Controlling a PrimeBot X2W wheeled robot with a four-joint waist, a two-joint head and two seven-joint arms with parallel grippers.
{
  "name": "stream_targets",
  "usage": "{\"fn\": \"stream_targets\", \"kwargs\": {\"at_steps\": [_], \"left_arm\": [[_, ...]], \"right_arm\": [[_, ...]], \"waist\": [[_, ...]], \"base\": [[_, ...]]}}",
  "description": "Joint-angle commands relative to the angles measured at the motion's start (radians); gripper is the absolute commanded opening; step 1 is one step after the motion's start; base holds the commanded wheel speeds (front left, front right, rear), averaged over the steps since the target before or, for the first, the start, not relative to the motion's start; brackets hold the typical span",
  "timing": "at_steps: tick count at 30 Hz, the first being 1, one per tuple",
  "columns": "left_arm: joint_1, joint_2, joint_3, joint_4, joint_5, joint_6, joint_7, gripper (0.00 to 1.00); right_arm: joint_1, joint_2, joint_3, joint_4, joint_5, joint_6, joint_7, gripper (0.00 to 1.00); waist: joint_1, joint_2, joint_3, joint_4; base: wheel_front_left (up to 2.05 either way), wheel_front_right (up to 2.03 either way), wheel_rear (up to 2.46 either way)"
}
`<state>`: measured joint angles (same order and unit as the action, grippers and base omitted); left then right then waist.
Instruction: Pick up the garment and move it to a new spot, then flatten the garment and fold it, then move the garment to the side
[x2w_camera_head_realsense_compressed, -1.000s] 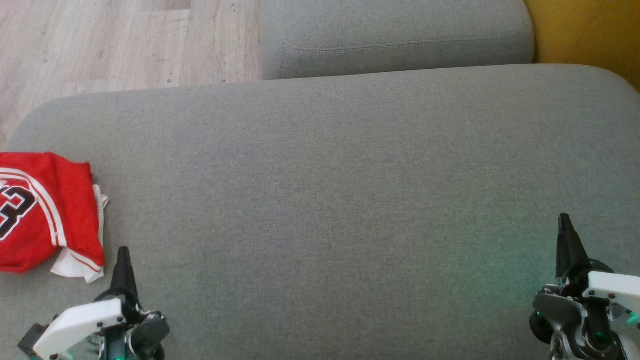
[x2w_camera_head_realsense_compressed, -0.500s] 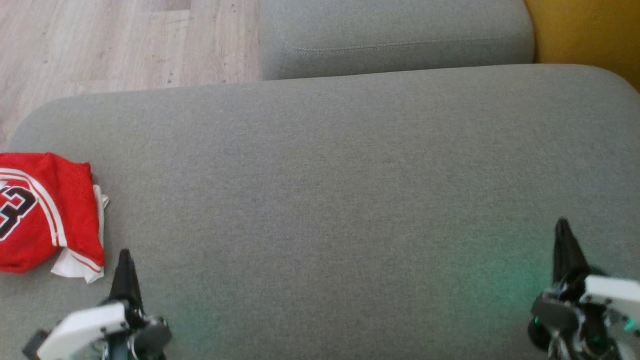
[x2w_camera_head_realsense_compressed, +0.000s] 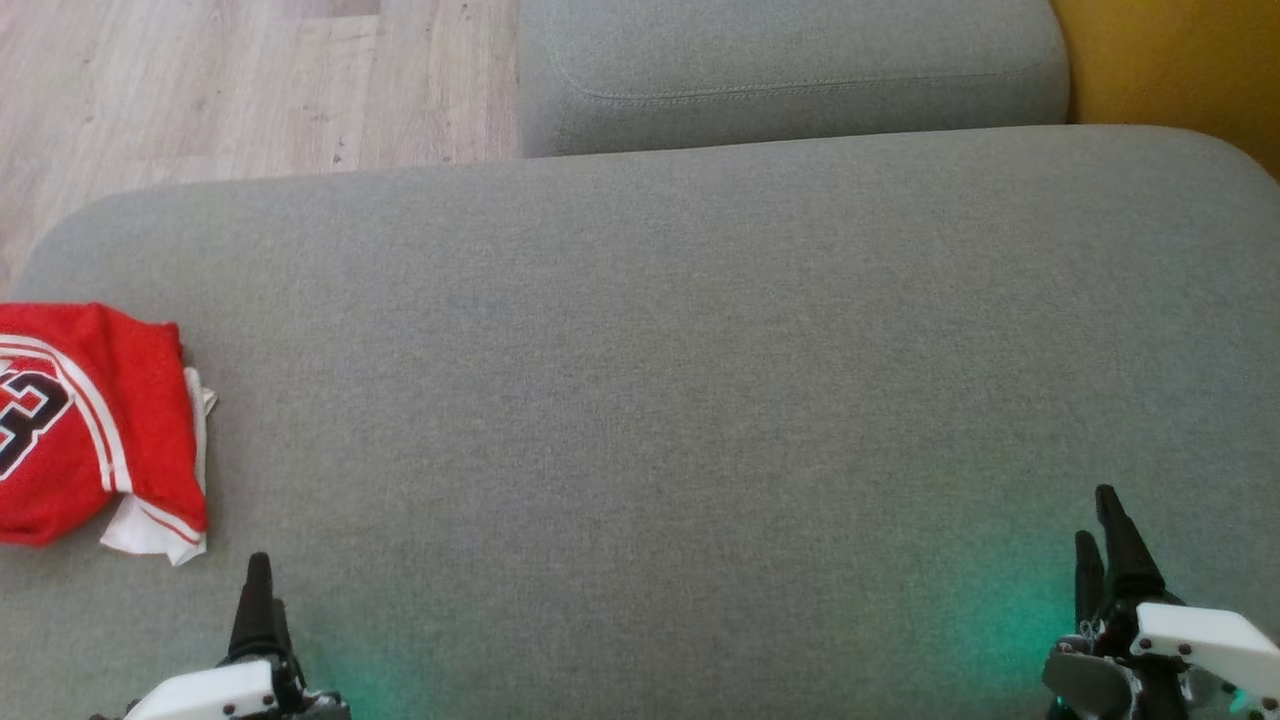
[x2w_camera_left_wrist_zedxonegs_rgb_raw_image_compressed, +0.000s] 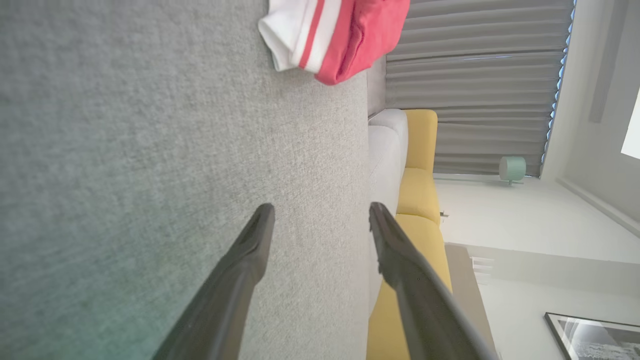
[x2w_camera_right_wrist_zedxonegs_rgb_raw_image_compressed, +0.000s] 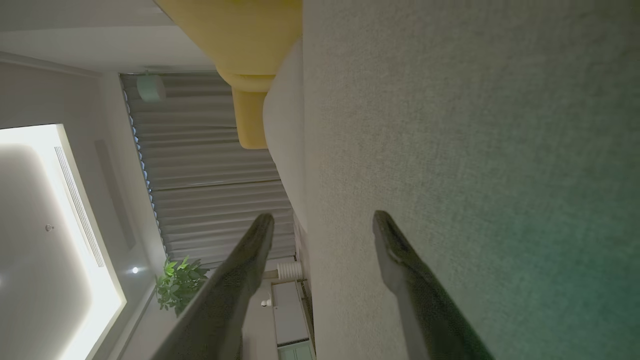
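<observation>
Garment (x2w_camera_head_realsense_compressed: 90, 430): red jersey with white trim and a dark number, bunched in a loose pile at the far left end of the grey seat cushion (x2w_camera_head_realsense_compressed: 650, 380), with part of it cut off by the left edge of the head view. Because of that I can't call its long axis; the part I see runs roughly front to back. A white hem corner sticks out on the side facing me. My left gripper (x2w_camera_head_realsense_compressed: 258, 600) sits low, just behind and to the right of that corner, near it but not touching. In the left wrist view the garment (x2w_camera_left_wrist_zedxonegs_rgb_raw_image_compressed: 345, 35) lies at the top edge, off to the left of the left gripper (x2w_camera_left_wrist_zedxonegs_rgb_raw_image_compressed: 320, 207), whose fingers are spread with nothing between them. My right gripper (x2w_camera_head_realsense_compressed: 1092, 512) is well apart across the seat; the right wrist view shows it (x2w_camera_right_wrist_zedxonegs_rgb_raw_image_compressed: 322, 215) spread wide and empty too. The left arm is clearly nearer, so any reach should go forward and left.
</observation>
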<state>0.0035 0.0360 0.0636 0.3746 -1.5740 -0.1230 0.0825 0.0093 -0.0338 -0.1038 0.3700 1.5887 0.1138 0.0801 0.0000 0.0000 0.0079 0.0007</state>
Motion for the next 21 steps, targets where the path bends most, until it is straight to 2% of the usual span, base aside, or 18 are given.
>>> {"fn": "stream_targets", "kwargs": {"at_steps": [1,21], "left_arm": [[-0.051,0.013,0.000,-0.033,0.035,-0.001,-0.014,1.00],[-0.096,0.031,-0.028,-0.021,0.311,-0.002,-0.069,1.00]], "right_arm": [[-0.058,-0.017,0.006,-0.032,-0.025,0.002,-0.015,1.00],[-0.119,-0.025,0.041,-0.025,-0.283,0.004,-0.070,1.00]], "waist": [[0.0000,0.0000,0.002,0.000],[0.0000,0.0000,0.020,0.006]], "base": [[0.00,0.00,0.00],[0.00,0.00,0.00]]}}
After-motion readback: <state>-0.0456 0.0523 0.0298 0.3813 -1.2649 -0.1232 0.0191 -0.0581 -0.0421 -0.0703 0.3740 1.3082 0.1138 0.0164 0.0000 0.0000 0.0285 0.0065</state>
